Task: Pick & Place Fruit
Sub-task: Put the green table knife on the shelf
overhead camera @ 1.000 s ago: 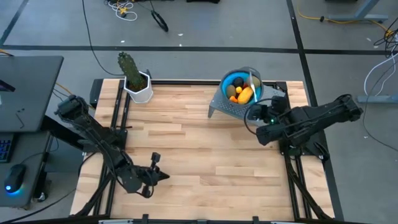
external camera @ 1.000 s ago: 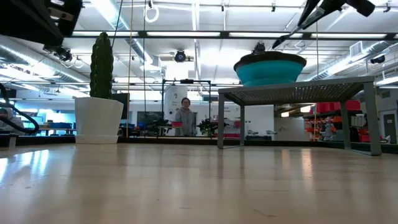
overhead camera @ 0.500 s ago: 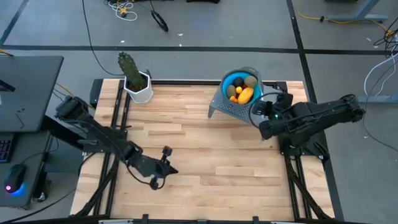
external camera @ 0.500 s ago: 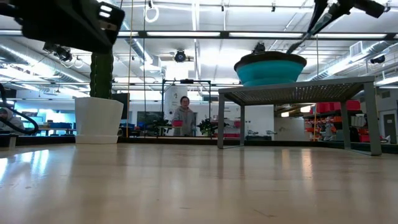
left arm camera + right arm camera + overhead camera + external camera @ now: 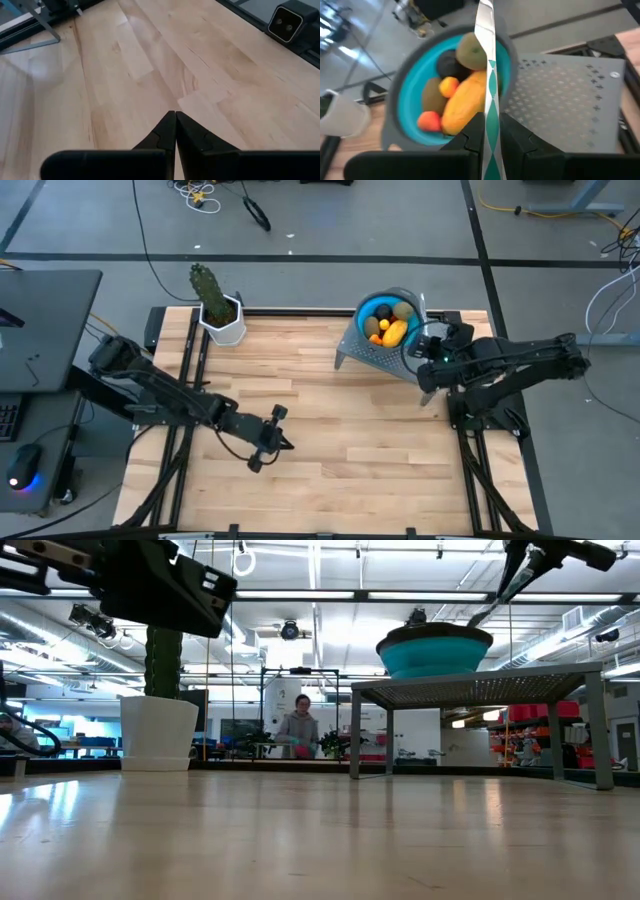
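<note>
The fruit sits in a blue bowl (image 5: 388,320) on a grey perforated stand (image 5: 372,352) at the far right: a yellow oblong (image 5: 465,102), two olive-brown ovals (image 5: 472,50), a dark ball (image 5: 447,62) and small orange pieces (image 5: 449,85). My right gripper (image 5: 428,338) hovers by the bowl's right rim, shut on a slim silvery knife (image 5: 486,45). My left gripper (image 5: 282,435) is shut and holds nothing; it hangs above the bare wood near the table's middle (image 5: 175,114). My right gripper pinches the knife between its two fingers at the green-and-silver patterned stretch (image 5: 490,107). The blade runs on forward along the fingers, slanting down over the bowl's rim. The knife is lifted clear of the bowl and the fruit.
A green cactus in a white pot (image 5: 220,315) stands at the far left corner. The wide wooden tabletop (image 5: 340,440) lies between the arms. In the low view a person (image 5: 300,725) stands in the room far behind the table.
My left gripper has swung from near the table's left front toward its middle, staying shut. My right gripper has turned a little, and the knife's tip has shifted from over the bowl toward the bowl's right rim.
</note>
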